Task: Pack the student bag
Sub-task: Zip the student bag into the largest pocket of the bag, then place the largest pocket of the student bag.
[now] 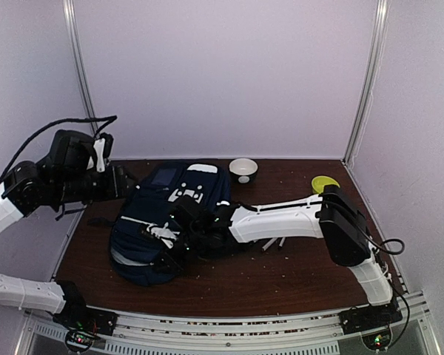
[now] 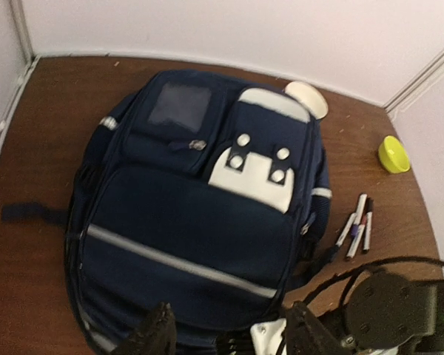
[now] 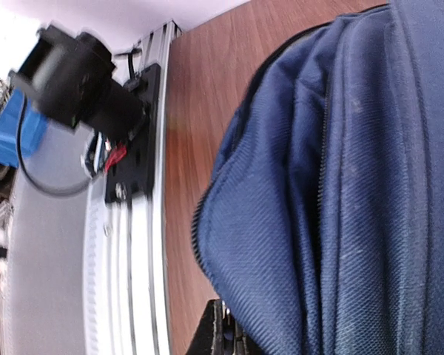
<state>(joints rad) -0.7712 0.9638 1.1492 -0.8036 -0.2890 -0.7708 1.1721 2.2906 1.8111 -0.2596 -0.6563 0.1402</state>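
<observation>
1. Check the right pincer first. It is pressed together at the near rim of the student bag, on a fold of navy fabric beside the zipper line, and it appears to pinch that fold. Read this as a hold that steadies or lifts the rim so the opening can be worked.
2. Locate the student bag. It lies flat on the tabletop, left of centre, with its front pockets up and its top toward the back wall. No view shows the main compartment gaping.
3. Check the left pincer. It hangs above the near part of the bag with its fingers spread. Nothing is between them and they touch nothing. Treat it as free to fetch an item.
4. Note the markers. They lie loose on the tabletop just beside the bag's right side and are not yet packed.
5. Note the white bowl at the bag's far right corner. You cannot tell whether it touches the bag. The small yellow-green bowl stands farther right, well apart from the bag.
</observation>
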